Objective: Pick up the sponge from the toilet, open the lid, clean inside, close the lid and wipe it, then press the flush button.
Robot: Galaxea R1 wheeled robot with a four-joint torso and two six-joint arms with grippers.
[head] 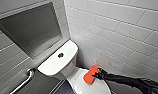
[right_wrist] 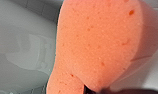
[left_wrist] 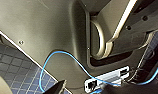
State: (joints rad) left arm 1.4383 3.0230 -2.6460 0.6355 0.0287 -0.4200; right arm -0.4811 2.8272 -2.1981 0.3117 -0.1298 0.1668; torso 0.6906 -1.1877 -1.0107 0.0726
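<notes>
I have my right hand (head: 96,74) clenched on the orange sponge (head: 90,74), holding it over the closed lid (head: 78,79) of the toilet (head: 58,63).

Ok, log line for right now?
right fingers: shut on sponge | sponge: over lid, contact unclear | lid: down | flush button: untouched

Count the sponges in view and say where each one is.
1. The small orange-red, peanut-shaped foam sponge is held by the right pincer over the white glossy oval toilet lid. Others could be hidden.
</notes>
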